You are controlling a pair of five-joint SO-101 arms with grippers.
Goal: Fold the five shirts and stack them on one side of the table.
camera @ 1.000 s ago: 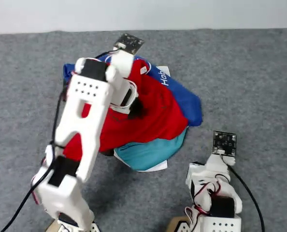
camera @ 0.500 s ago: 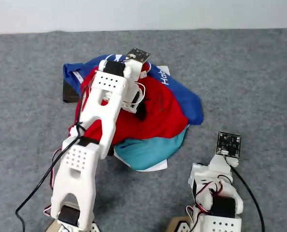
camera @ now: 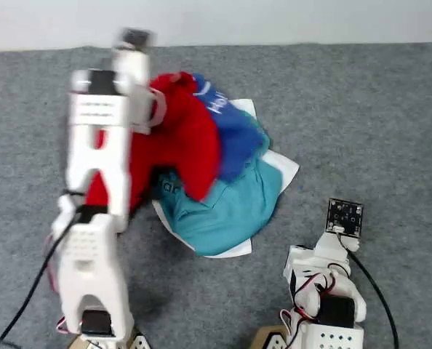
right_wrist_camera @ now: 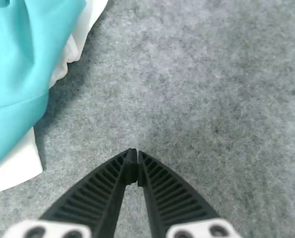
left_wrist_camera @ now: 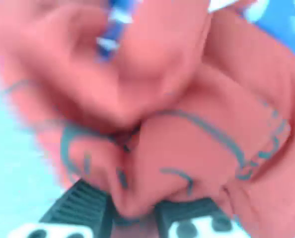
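Left gripper (left_wrist_camera: pixel 132 212): clenched on red shirt (camera: pixel 181 142), held above the shirt pile (camera: pixel 230 207), apparently to separate it for folding. Right gripper (right_wrist_camera: pixel 136 167): closed, empty, near the table's (camera: pixel 376 109) front edge.

The pile of shirts (camera: pixel 230 211) lies on the bench (camera: pixel 369 109), near the middle. The left tool (left_wrist_camera: pixel 135 210) is clamped on the top shirt (camera: pixel 190 145) at the pile's far left side. The right tool (right_wrist_camera: pixel 134 166) hangs closed over bare bench at the front, right of the pile.

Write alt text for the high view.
The left gripper holds a red shirt up over a heap of blue shirt, teal shirt and white shirt on the grey table. The right arm sits folded, apart from them.
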